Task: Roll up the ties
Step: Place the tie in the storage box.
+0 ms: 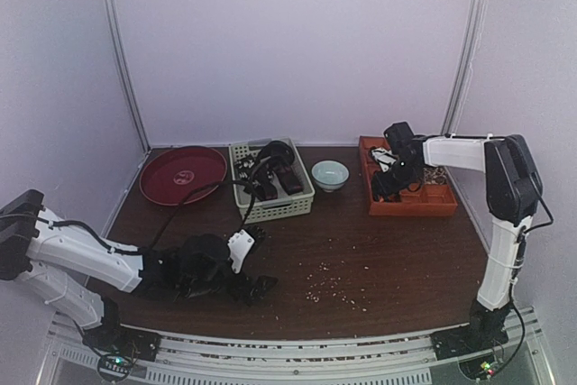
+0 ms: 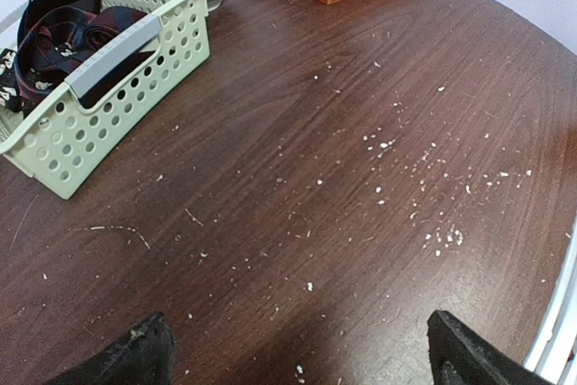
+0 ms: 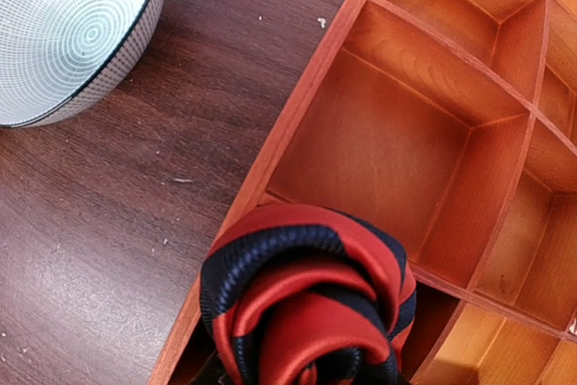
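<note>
I find the right tool (image 1: 389,182) closed around a rolled striped tie (image 3: 306,299), red and black. The roll sits over the near rim of the orange wooden tray (image 3: 297,105), above a bare compartment at the tray's left side. A pale bowl (image 3: 72,33) stands just beside the tray. The left tool (image 2: 302,349) hangs low over the brown surface (image 2: 315,132) with its jaws spread wide, gripping nothing. More dark ties (image 2: 63,33) lie bundled in the perforated basket (image 2: 117,105).
</note>
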